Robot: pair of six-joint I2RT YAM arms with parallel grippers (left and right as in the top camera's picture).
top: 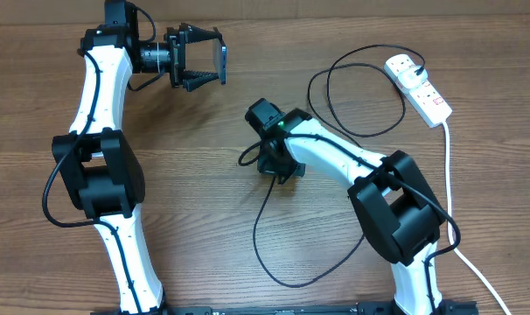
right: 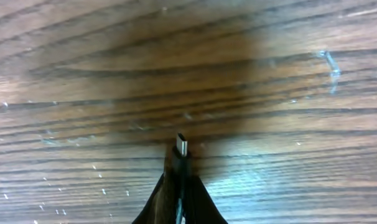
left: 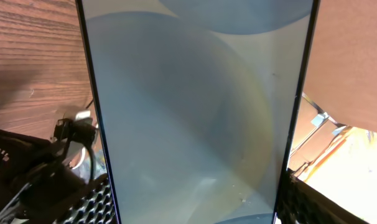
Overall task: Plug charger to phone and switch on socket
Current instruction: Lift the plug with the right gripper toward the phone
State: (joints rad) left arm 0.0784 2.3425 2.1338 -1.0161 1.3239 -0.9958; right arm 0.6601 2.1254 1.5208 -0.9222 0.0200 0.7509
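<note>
My left gripper [top: 204,58] is part open around the phone [top: 221,58] and holds it on edge above the table at the back left. In the left wrist view the phone's pale blue screen [left: 195,112] fills the frame between my fingers. My right gripper [top: 281,168] is at the table's middle, shut on the charger's connector tip [right: 182,148], whose silver end points out just above the wood. The black charger cable [top: 263,249] loops toward the front and back to its plug in the white socket [top: 420,87] at the back right.
The socket's thick white cord [top: 450,206] runs down the right side to the front edge. Cable loops [top: 352,83] lie between my right arm and the socket. Cardboard [left: 356,56] shows behind the phone in the left wrist view.
</note>
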